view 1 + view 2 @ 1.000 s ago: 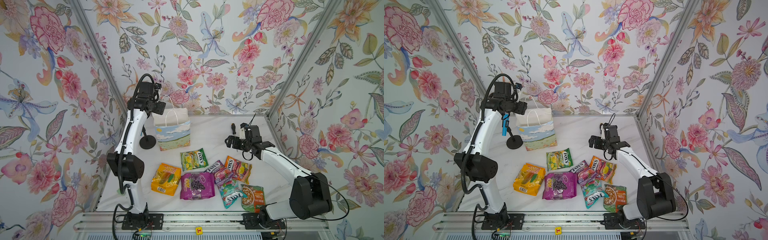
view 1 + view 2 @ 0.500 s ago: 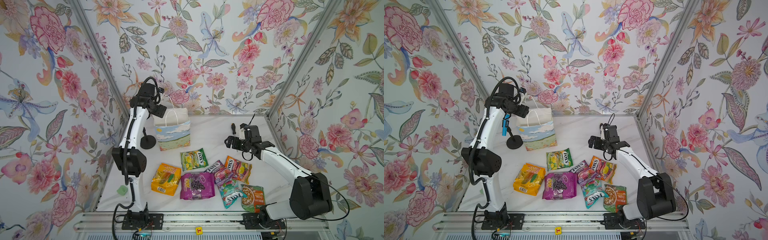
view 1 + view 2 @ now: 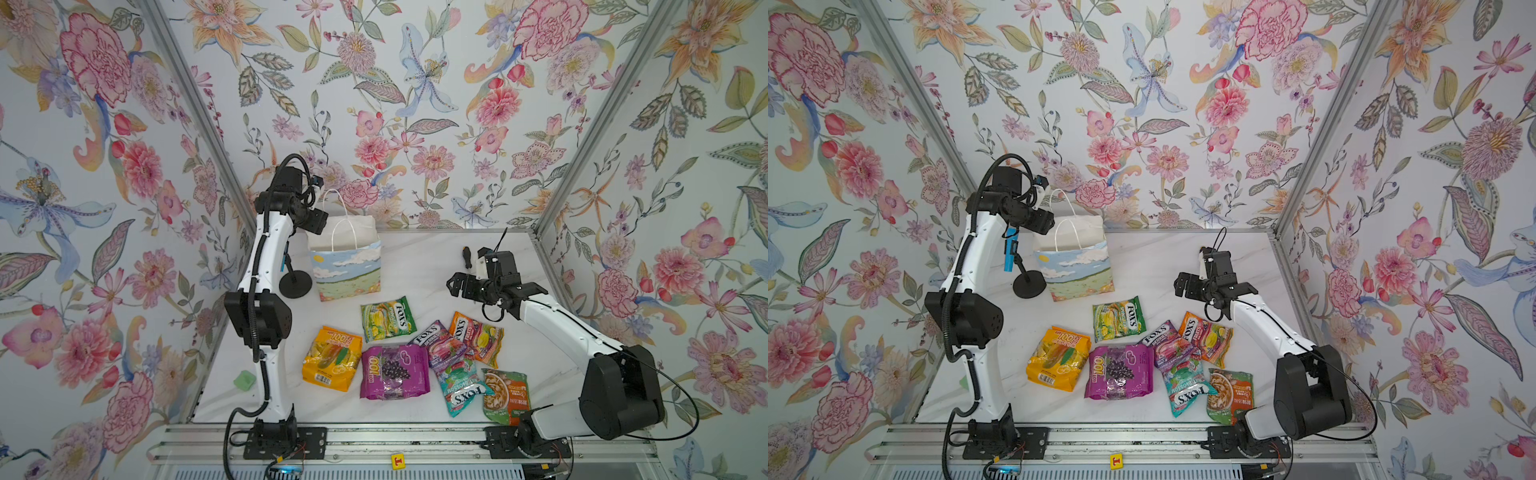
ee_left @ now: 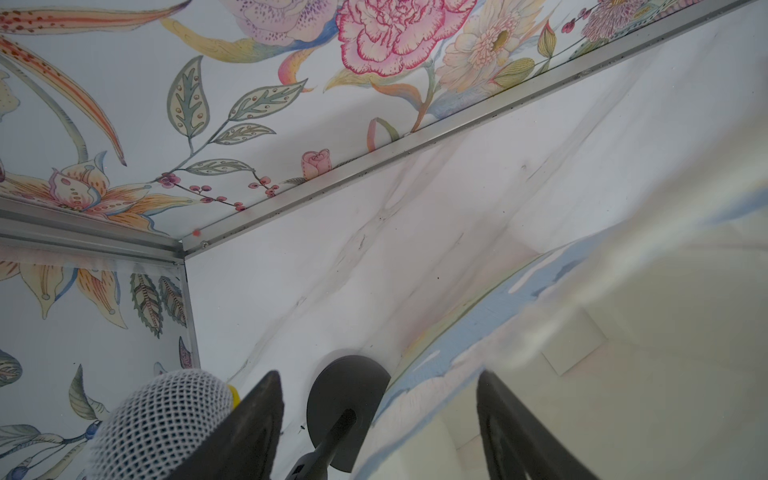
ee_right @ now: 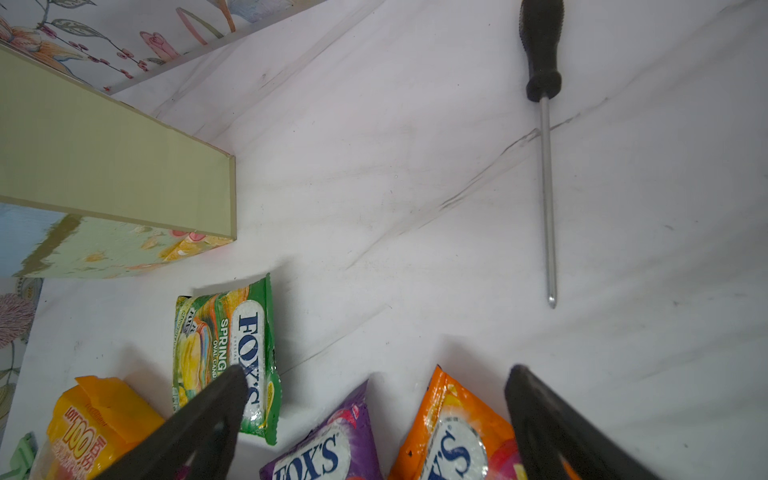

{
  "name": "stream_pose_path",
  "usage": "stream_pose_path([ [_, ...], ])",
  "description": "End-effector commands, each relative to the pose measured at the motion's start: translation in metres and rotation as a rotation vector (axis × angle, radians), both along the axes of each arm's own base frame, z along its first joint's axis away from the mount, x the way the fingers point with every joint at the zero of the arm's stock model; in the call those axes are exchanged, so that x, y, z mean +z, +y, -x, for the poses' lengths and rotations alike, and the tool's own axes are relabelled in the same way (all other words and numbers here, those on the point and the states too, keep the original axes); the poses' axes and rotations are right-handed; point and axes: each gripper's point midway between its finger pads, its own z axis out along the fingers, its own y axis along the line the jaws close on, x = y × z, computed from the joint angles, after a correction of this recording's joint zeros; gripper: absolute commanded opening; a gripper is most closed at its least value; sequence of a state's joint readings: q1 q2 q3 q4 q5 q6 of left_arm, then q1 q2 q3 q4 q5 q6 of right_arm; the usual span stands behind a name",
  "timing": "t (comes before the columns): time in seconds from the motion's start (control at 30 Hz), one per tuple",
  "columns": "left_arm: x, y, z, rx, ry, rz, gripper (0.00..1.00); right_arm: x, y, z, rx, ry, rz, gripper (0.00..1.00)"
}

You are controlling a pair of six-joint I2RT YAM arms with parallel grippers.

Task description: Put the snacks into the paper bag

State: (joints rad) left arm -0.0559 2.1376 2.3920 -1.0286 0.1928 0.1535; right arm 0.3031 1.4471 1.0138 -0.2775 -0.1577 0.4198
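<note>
Plastic snacks (image 3: 394,371) look light, slippery; pinch sealed edge. Right gripper (image 3: 455,286) spread, empty; left gripper (image 4: 378,374) parted, seemingly at paper bag (image 3: 347,270).

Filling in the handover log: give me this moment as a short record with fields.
paper bag: upright, back left, no packet visible inside
snacks: seven packets, all on the table before the bag
left gripper: open, empty, at the bag's rim
right gripper: open, empty, above the table
extras: screwdriver, toy microphone

soft even light, faint shadows; nearby paper bag (image 4: 631,316) blurred.
</note>
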Motion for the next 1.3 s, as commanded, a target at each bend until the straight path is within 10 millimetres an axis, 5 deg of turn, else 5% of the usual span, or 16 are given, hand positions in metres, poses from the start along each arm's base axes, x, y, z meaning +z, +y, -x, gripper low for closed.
stream_pose_path([
  [0.0,-0.004,-0.002,-0.003,-0.019,0.013,0.017,0.69,0.016,0.004,0.002,0.004,-0.021,-0.015,0.99],
  [0.47,0.002,-0.007,-0.001,-0.038,0.005,0.063,0.48,0.015,0.006,0.003,0.007,-0.022,-0.012,0.99],
  [0.67,0.006,-0.008,0.007,-0.034,0.012,0.086,0.22,0.013,0.008,0.002,0.012,-0.021,-0.015,0.99],
  [0.83,0.004,-0.006,0.016,0.025,0.044,0.121,0.12,0.011,0.009,0.001,0.016,-0.019,-0.021,0.99],
  [1.27,0.025,0.022,0.041,0.308,0.043,0.142,0.12,0.004,0.018,-0.004,0.042,-0.018,-0.047,0.99],
])
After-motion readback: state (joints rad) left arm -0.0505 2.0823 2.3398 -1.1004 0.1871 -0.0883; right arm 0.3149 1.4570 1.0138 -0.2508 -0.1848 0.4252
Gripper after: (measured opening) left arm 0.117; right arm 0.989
